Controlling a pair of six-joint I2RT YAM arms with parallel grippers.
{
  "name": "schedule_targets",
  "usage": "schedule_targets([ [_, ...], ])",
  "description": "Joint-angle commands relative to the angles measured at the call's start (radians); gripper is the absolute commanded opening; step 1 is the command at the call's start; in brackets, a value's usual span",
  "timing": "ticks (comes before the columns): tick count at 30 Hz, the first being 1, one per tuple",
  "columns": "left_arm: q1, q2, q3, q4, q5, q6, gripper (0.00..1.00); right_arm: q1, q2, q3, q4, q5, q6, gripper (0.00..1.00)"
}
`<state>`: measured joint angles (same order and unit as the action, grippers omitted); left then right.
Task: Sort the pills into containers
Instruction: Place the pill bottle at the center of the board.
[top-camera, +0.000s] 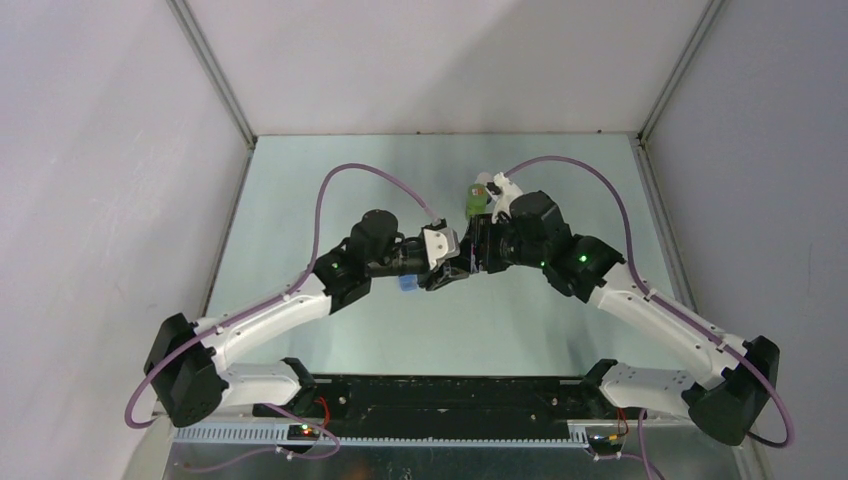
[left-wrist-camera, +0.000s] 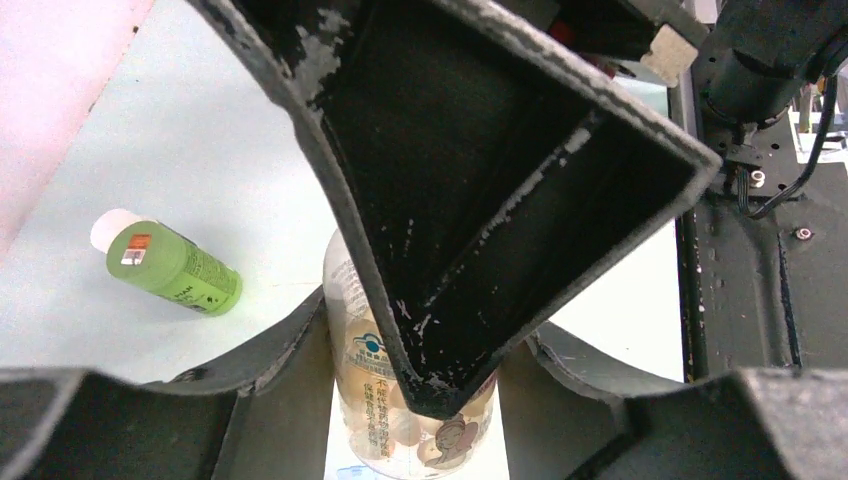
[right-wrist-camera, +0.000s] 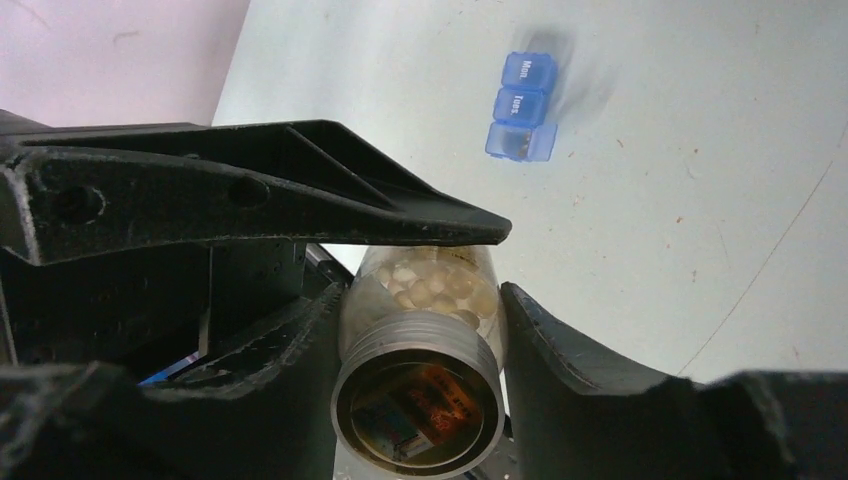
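Note:
A clear pill bottle (right-wrist-camera: 425, 300) full of pale round pills (right-wrist-camera: 432, 284) is held in the air between both grippers. Its bare threaded neck (right-wrist-camera: 418, 395) faces the right wrist camera. My right gripper (right-wrist-camera: 422, 295) is shut on it just behind the neck. My left gripper (left-wrist-camera: 425, 330) is letting go of the labelled body of the bottle (left-wrist-camera: 375, 400). The two grippers meet at mid-table, left (top-camera: 448, 272) and right (top-camera: 472, 258). A blue weekly pill organizer (right-wrist-camera: 522, 107) lies on the table below, partly hidden in the top view (top-camera: 407, 284).
A green bottle with a white cap (left-wrist-camera: 170, 268) lies on its side on the table, just beyond the right arm in the top view (top-camera: 478, 197). The right gripper's finger (left-wrist-camera: 480, 190) fills much of the left wrist view. Walls enclose the table (top-camera: 330, 180).

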<state>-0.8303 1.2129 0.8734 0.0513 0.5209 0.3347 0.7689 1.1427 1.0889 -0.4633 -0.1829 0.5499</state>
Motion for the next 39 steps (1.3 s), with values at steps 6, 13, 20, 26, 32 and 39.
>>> schedule_targets([
  [6,-0.004,-0.105,-0.096,0.196,-0.095,-0.047,0.99,-0.057,-0.036,0.018,-0.041,0.176,-0.011,0.33],
  [13,-0.002,-0.204,-0.232,0.444,-0.495,-0.157,1.0,-0.186,0.002,-0.068,-0.124,0.338,-0.07,0.33],
  [20,0.014,-0.277,-0.321,0.611,-0.889,-0.289,0.99,-0.274,0.119,-0.166,-0.071,0.402,-0.088,0.33],
  [26,0.05,-0.303,-0.24,0.402,-0.886,-0.42,0.99,-0.294,0.239,-0.196,-0.033,0.444,-0.088,0.34],
  [32,0.057,-0.307,-0.23,0.364,-0.875,-0.424,0.99,-0.305,0.316,-0.201,-0.015,0.473,-0.078,0.36],
  [39,0.073,-0.295,-0.218,0.338,-0.891,-0.455,0.99,-0.311,0.36,-0.204,-0.005,0.481,-0.064,0.54],
])
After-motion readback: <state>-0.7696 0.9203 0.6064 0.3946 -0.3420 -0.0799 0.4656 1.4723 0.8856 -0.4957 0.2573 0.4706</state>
